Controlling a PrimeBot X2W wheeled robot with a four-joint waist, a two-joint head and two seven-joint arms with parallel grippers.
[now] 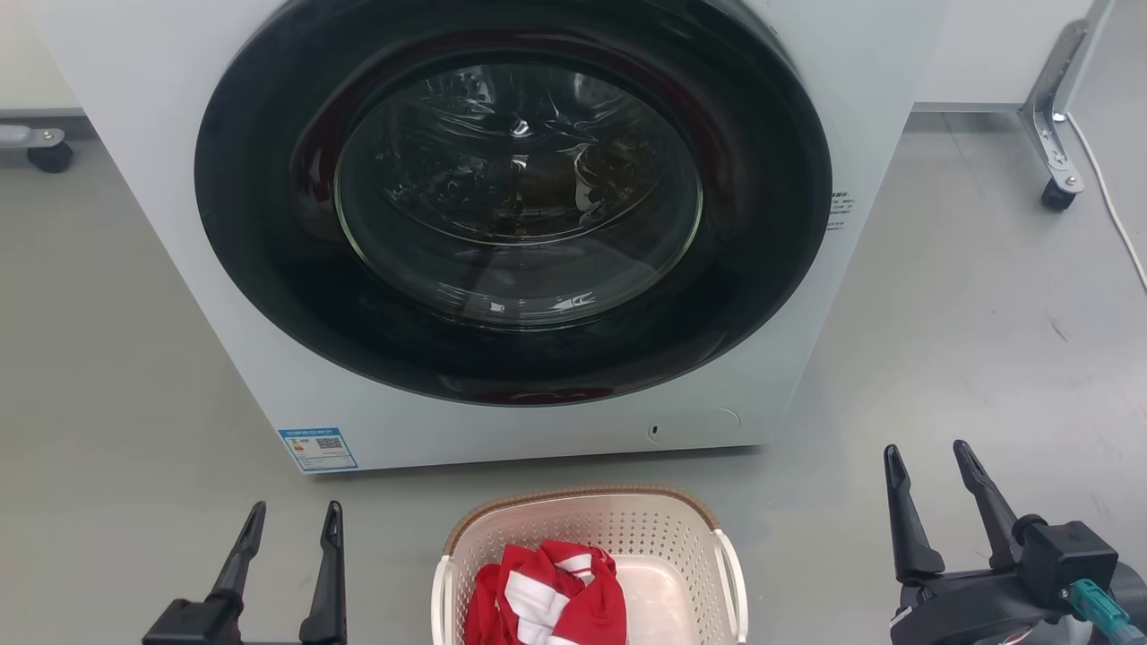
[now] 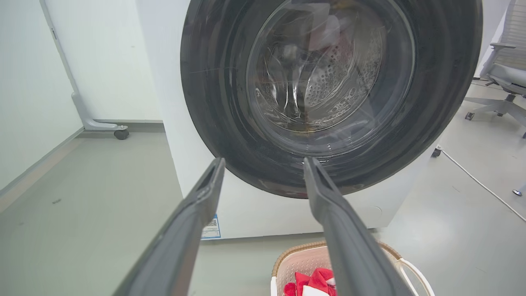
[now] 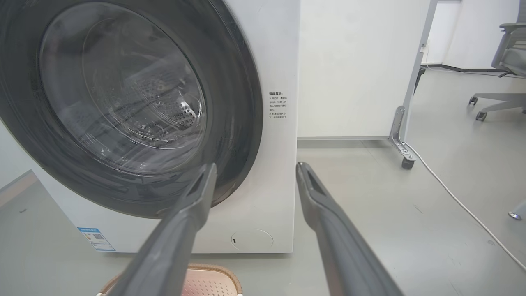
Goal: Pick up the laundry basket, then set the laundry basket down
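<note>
Laundry basket (image 1: 591, 537) was seen on the floor between both pincers, before the washing machine (image 1: 502, 224) | left gripper (image 1: 288, 524) and right gripper (image 1: 932, 461) were held released, empty | each white side handle should be approached level, gripped evenly, so the red-and-white cloth (image 1: 547, 596) isn't tipped.

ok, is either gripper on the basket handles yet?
No: in the head view the left gripper and right gripper hang open, apart from the laundry basket, which sits on the floor.
</note>
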